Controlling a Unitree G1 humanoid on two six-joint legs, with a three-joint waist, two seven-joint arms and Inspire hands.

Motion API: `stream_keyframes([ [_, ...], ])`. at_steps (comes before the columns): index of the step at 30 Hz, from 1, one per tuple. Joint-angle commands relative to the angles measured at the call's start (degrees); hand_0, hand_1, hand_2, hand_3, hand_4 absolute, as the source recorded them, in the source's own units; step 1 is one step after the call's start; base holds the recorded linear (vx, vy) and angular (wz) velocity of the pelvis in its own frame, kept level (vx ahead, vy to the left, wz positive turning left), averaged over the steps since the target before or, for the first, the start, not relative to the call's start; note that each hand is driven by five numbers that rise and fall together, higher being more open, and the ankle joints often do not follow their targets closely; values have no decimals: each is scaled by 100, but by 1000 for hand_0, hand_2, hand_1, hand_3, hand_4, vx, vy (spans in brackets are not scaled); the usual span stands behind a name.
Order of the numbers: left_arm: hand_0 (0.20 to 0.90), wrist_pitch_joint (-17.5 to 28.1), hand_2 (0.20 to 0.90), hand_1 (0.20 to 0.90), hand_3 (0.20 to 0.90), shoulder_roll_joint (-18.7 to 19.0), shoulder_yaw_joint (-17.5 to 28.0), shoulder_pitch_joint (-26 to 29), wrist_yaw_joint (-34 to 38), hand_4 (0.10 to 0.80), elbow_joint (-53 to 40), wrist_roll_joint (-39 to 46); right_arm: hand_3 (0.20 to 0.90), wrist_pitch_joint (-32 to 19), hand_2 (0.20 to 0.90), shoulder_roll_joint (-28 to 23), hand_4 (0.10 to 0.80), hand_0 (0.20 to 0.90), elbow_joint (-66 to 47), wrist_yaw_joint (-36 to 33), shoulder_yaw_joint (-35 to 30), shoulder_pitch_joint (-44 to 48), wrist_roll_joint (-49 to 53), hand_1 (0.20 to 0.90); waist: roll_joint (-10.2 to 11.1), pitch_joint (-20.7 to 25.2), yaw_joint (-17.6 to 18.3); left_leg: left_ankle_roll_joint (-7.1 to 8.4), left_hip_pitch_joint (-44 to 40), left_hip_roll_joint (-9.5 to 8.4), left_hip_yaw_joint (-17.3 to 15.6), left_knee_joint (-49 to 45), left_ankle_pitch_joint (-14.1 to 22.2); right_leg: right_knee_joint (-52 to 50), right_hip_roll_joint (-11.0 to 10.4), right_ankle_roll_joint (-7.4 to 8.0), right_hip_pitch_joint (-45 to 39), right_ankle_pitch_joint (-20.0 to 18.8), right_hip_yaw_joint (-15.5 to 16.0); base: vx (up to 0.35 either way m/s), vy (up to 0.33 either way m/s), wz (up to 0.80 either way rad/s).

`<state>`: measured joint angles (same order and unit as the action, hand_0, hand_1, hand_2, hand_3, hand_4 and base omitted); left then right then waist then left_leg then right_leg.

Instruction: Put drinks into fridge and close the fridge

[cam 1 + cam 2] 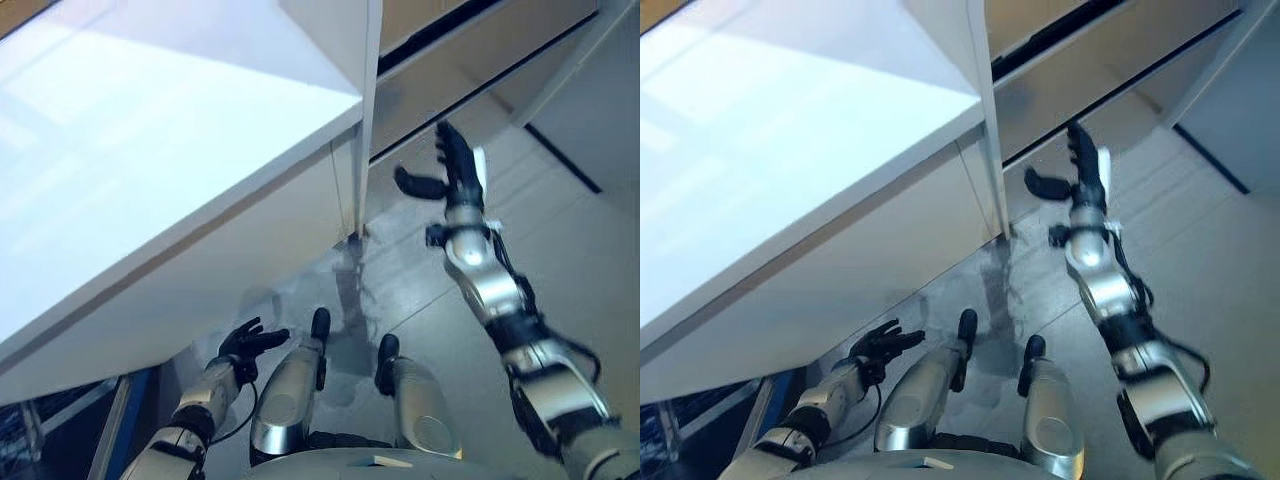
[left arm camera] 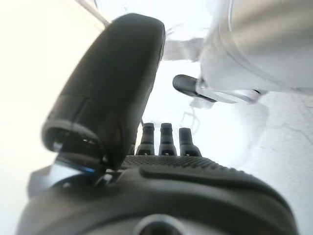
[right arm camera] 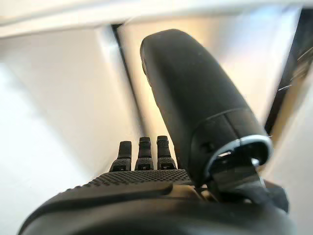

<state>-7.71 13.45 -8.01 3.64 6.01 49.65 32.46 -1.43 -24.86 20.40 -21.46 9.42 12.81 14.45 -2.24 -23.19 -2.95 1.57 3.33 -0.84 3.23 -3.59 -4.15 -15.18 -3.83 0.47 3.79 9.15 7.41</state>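
Note:
A large white counter (image 1: 150, 150) fills the left and middle, seen from above. The thin white edge of an upright panel stands at its right corner. My right hand (image 1: 455, 175) is raised to the right of that edge, a little apart from it, with straight fingers, thumb spread, and nothing in it. Its wrist view (image 3: 146, 196) faces white panels and a dark seam. My left hand (image 1: 248, 345) hangs low beside the counter's lower side, fingers relaxed and empty. It also shows in the left wrist view (image 2: 161, 196).
Beige cabinet fronts (image 1: 470, 70) with dark gaps run along the back right. Grey floor (image 1: 580, 260) lies to the right. A blue frame (image 1: 125, 410) stands at the lower left under the counter's side.

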Motion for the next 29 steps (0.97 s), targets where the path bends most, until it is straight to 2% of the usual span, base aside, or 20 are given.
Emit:
stream_keyframes([
  [1, 900, 9, 900, 900, 900, 118, 109, -540, -24, 800, -35, -363, 900, -330, 900, 116, 800, 900, -174, 385, -132, -544, -307, 900, 311, 973, 270, -415, -369, -340, -527, -176, 767, 1128, 37, 206, -301, -976, -175, 16, -60, -28],
  [5, 900, 99, 900, 900, 900, 196, 362, -772, -340, 800, 248, -327, 900, 296, 900, 280, 800, 900, 982, 763, -190, -1336, -394, 900, 426, 1318, 407, -381, -709, -249, -692, 232, 703, 1405, 133, 260, -557, -1062, -194, -15, -83, -26],
  [10, 900, 353, 900, 900, 900, 249, 288, -690, -664, 800, 901, -520, 900, 453, 900, 630, 800, 900, 2982, 1697, -183, -1525, -254, 900, 450, 1461, 400, -378, -892, -207, -652, 514, 612, 1495, 250, 230, -737, -1030, -209, -35, -67, -9],
  [12, 900, 524, 900, 900, 900, 207, 274, -648, -671, 800, 1223, -612, 900, 176, 900, 791, 800, 900, 3781, 2081, -126, -1539, -268, 900, 463, 1497, 373, -378, -955, -214, -579, 570, 598, 1530, 283, 223, -812, -1015, -224, -21, -53, 0],
  [14, 900, 773, 900, 900, 900, 169, 273, -611, -761, 800, 1508, -753, 900, 394, 900, 910, 800, 900, 4260, 2234, -91, -1542, -298, 900, 469, 1532, 375, -378, -965, -208, -569, 539, 606, 1509, 290, 205, -838, -984, -235, -7, -19, 1],
  [17, 900, 1054, 900, 900, 900, 55, 272, -584, -862, 800, 1744, -812, 900, 461, 900, 1032, 800, 900, 4918, 2416, -145, -1585, -331, 900, 458, 1552, 364, -384, -981, -201, -576, 480, 650, 1499, 285, 193, -886, -950, -225, 0, 0, 0],
  [29, 900, 1071, 900, 900, 900, -56, 98, -547, -1064, 800, 1907, -753, 900, 664, 900, 1068, 800, 900, 5210, 2705, 53, -1614, -666, 900, 427, 1574, 409, -398, -1055, -189, -551, 488, 723, 1499, 316, 212, -937, -887, -301, -5, 7, -3],
])
